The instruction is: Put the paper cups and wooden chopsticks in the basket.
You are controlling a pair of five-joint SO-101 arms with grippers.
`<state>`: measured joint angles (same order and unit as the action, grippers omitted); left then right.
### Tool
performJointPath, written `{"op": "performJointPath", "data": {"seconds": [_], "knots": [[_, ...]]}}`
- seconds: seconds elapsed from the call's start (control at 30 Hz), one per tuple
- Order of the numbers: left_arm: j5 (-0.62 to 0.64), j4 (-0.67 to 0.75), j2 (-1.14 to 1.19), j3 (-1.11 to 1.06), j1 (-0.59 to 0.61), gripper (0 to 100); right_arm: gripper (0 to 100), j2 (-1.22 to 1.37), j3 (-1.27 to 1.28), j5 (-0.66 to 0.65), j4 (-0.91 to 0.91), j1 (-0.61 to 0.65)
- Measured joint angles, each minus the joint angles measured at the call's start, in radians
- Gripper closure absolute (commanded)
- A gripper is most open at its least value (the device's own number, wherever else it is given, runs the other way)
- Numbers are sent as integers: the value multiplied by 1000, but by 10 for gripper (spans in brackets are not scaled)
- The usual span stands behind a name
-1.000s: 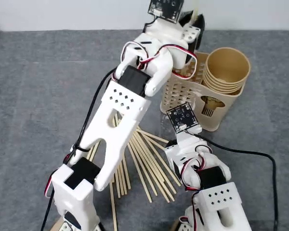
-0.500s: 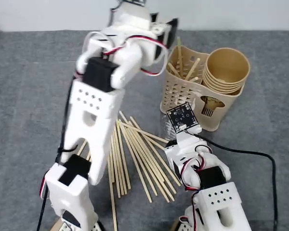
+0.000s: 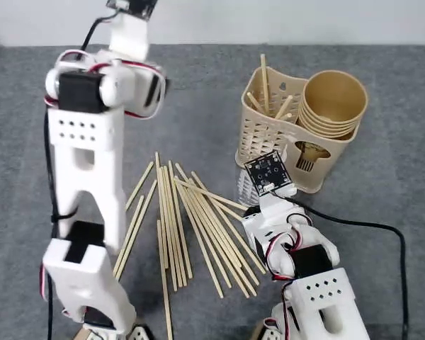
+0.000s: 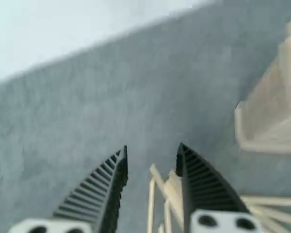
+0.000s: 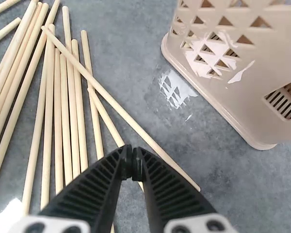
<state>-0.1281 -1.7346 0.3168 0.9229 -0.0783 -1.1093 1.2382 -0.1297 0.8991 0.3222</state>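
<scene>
The beige plastic basket with lattice walls is standing on the grey felt-covered worktop, towards its far edge and right of centre. A nested stack of tan paper cups is sitting upright in the basket's end nearest the worktop's right edge. A few pale wooden chopsticks are leaning in the basket's other compartment, one of them poking up well above the rim.

The loose bundle of pale wooden chopsticks is lying fanned out on the worktop's middle, running from near the basket's foot towards the near edge. Several are crossing over one another.

The left arm is rising along the worktop's left side with its wrist lifted high near the far edge. The left gripper is hanging with its black ribbed jaws spread apart and nothing between them. Through the gap, chopstick ends are showing on the felt far below.

The right arm is reaching in from the near edge, right of centre, with a black cable trailing off towards the right edge. The right gripper is pointing down with its jaw tips pressed together and gripping nothing. It is hovering over the edge of the loose bundle nearest the basket, near the basket's corner.
</scene>
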Motion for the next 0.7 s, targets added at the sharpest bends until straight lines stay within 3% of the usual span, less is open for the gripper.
{"op": "performJointPath", "data": {"seconds": [0.3, 0.5, 0.7], "knots": [[-109, 0, 0, -377, 121, 754, 990, 0, 0, 0, 0, 0], [-124, 8, 0, -601, 135, 754, 989, 0, 0, 0, 0, 0], [-180, 110, 0, -839, 140, 754, 989, 0, 0, 0, 0, 0]]}}
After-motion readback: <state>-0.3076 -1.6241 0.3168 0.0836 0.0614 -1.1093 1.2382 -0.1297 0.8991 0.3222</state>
